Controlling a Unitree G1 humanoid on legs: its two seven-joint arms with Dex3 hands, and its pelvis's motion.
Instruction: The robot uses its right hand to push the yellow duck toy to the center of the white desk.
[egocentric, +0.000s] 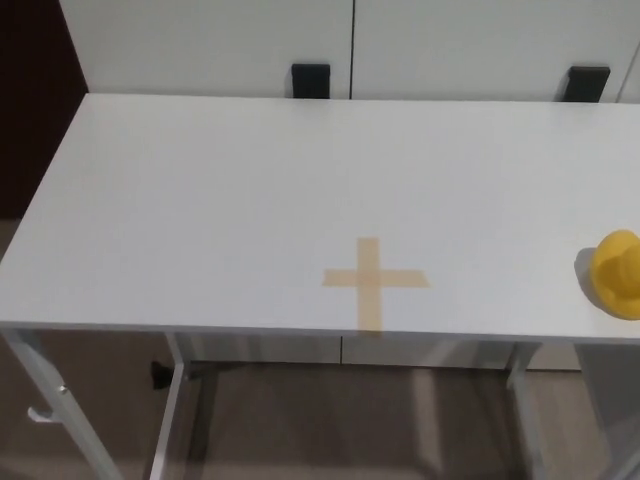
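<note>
1. The white desk (200, 200) fills most of the head view, its top flat and pale, its near edge running across the lower part of the picture.
2. A cross of tan tape (373, 281) lies on the desk top close to the near edge, at about 5 o'clock from the desk's middle.
3. Behind the far edge stand white cabinet panels (210, 40), with two black brackets, one (310, 79) at 12 o'clock and one (587, 82) at 2 o'clock.
4. Below the desk show its white metal legs (45, 400) and a beige floor (350, 430); a dark strip of wall (35, 100) stands at 10 o'clock.
5. The yellow duck toy (618, 273) sits on the desk at 3 o'clock from the tape cross, well apart from it, cut by the picture's right edge.
6. Neither robot hand shows, so the fingers' spread cannot be told, nor how the duck lies relative to them.
</note>
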